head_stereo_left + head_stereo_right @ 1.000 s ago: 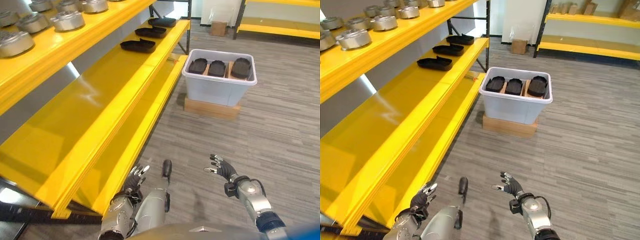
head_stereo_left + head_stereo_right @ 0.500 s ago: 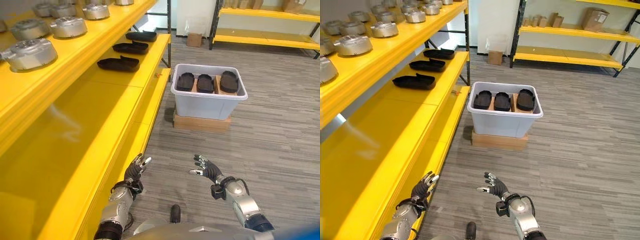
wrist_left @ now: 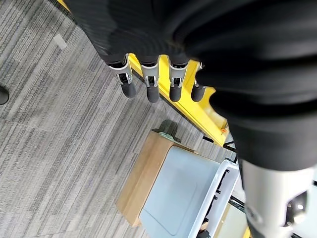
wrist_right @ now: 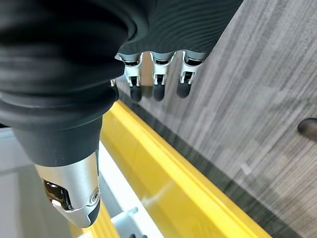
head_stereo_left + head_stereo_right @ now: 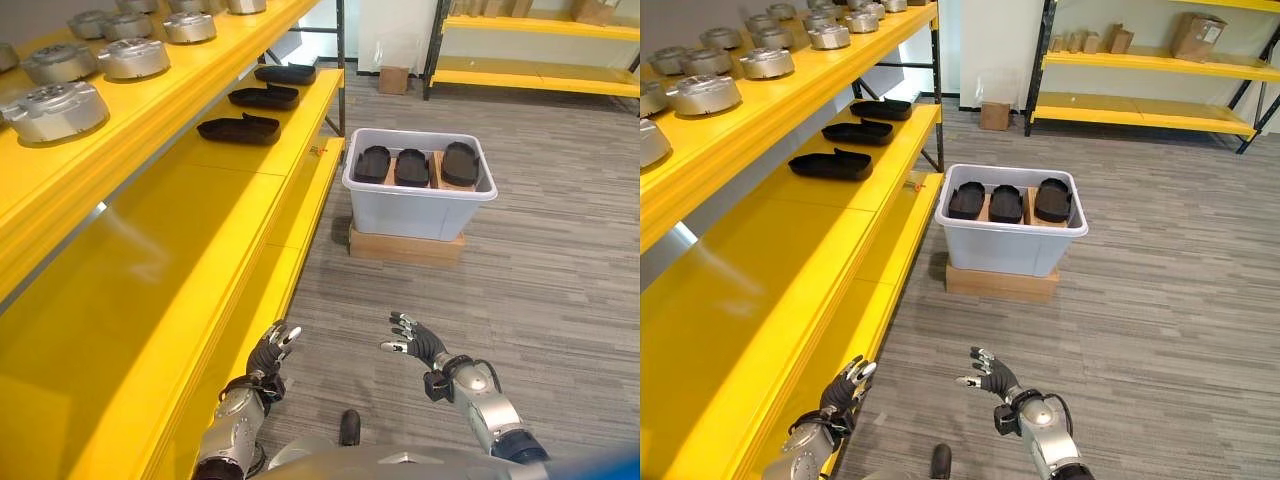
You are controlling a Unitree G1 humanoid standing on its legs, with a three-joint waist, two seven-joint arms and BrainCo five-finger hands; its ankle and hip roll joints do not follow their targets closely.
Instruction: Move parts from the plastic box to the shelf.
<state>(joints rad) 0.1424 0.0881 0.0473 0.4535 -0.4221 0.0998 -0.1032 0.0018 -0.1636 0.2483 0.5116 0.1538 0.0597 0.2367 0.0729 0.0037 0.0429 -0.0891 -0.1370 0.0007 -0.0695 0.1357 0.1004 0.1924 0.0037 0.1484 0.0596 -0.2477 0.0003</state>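
A pale plastic box (image 5: 415, 212) stands on the floor ahead on a flat wooden base (image 5: 405, 246). Three black parts (image 5: 411, 167) lie side by side in it. To the left runs the yellow shelf (image 5: 230, 190), with three more black parts (image 5: 238, 129) in a row on its middle level, at the far end. My left hand (image 5: 270, 352) and right hand (image 5: 418, 342) hang low over the floor, well short of the box, both open and holding nothing. The left wrist view shows straight fingers (image 3: 148, 89) above the box (image 3: 183, 193). In the right wrist view, relaxed fingers (image 4: 156, 89) hang beside the shelf edge (image 4: 163, 183).
Several round silver metal parts (image 5: 55, 100) line the upper shelf level. A second yellow rack (image 5: 540, 72) and a small cardboard box (image 5: 392, 79) stand at the back. Grey plank floor (image 5: 560, 270) spreads to the right of the plastic box.
The whole picture has shifted since a second ago, so the camera moved. Both hands stay low and open, hardly changed in the last half second.
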